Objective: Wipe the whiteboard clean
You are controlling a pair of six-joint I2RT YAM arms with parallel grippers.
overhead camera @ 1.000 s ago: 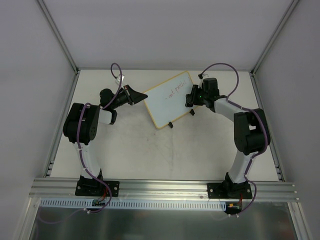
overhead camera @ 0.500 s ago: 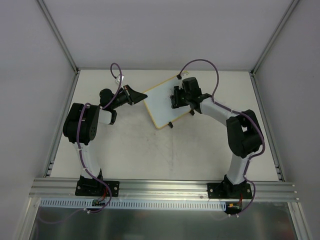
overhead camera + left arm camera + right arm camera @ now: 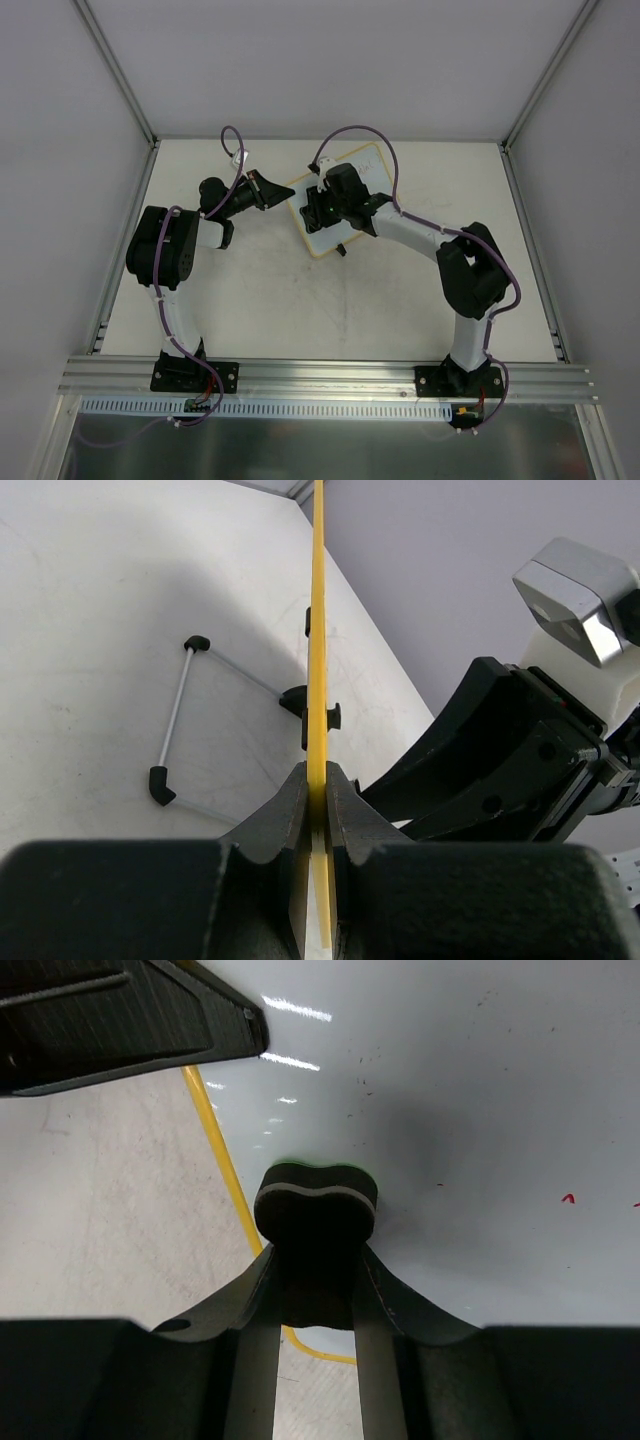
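1. Desk (image 3: 260, 290): the whiteboard (image 3: 362, 165) sits far-centre, long axis running near-left to far-right.
2. Left end effector (image 3: 317, 780): clenched on the board's left edge.
3. Right end effector (image 3: 315, 1260): grasping the eraser (image 3: 316, 1205), pressed near that same edge.
4. Red flecks (image 3: 568, 1198): away from the frame, so the next stroke likely heads back along the axis.

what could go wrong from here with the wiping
The eraser in the right hand sits close to the yellow edge of the whiteboard; a longer stroke might run it off the board. The left hand pinches only the thin edge, so wiping pressure may twist the board loose. Small red marks lie away from the eraser and might get missed.
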